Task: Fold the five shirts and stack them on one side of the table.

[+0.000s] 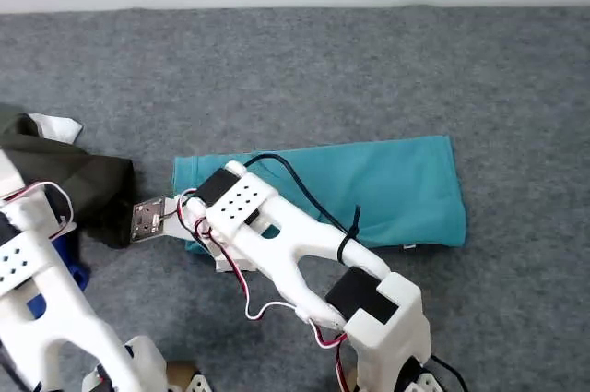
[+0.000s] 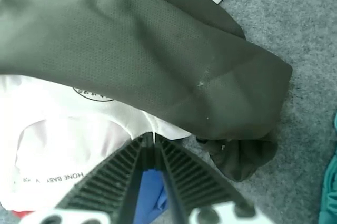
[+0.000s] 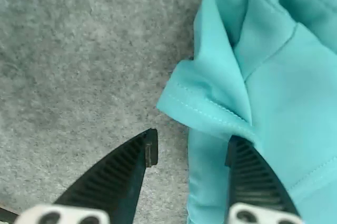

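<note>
The right gripper is hanging spread astride the left end of the teal shirt, which is lying left-to-right on the surface; the left gripper, pressed together, is hovering over the dark shirt

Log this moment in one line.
left claw shut, over pile | right claw open, at teal shirt edge | teal shirt apart from pile
</note>
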Robot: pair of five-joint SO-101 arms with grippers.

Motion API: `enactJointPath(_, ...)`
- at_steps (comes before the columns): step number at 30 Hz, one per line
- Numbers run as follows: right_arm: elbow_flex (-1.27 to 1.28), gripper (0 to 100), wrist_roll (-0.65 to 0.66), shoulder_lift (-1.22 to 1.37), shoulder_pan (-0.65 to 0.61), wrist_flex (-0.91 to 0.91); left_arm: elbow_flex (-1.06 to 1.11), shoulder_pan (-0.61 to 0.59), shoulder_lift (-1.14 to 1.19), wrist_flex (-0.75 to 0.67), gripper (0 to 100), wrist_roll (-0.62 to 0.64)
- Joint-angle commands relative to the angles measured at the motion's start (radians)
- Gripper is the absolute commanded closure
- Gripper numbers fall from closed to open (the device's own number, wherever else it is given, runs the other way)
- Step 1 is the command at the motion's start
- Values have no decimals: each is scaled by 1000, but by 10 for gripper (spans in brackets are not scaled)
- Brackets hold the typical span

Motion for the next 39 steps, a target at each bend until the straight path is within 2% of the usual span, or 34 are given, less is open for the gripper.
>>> enactJointPath(1, -3, 779, 8, -33, -10, -18, -4, 3, -26, -20, 993, 3)
enactJointPath(9, -28, 779, 8, 13, 35, -110, -4, 0, -25, -20, 993, 3)
enactJointPath(18, -265, 779, 6, 124, 203, -133, -2, 3, -25, -20, 993, 3)
enactJointPath(24, -442, 779, 2, 206, 262, -30, -2, 3, -25, -17, 993, 3)
enactJointPath(31, -502, 779, 0, 159, 285, 125, -4, 0, -31, -12, 993, 3)
enactJointPath(35, -502, 779, -26, 116, 371, 173, -4, 3, -31, 12, 993, -15)
enactJointPath(39, -502, 779, -52, 85, 513, 205, 24, 0, -31, 51, 993, -137)
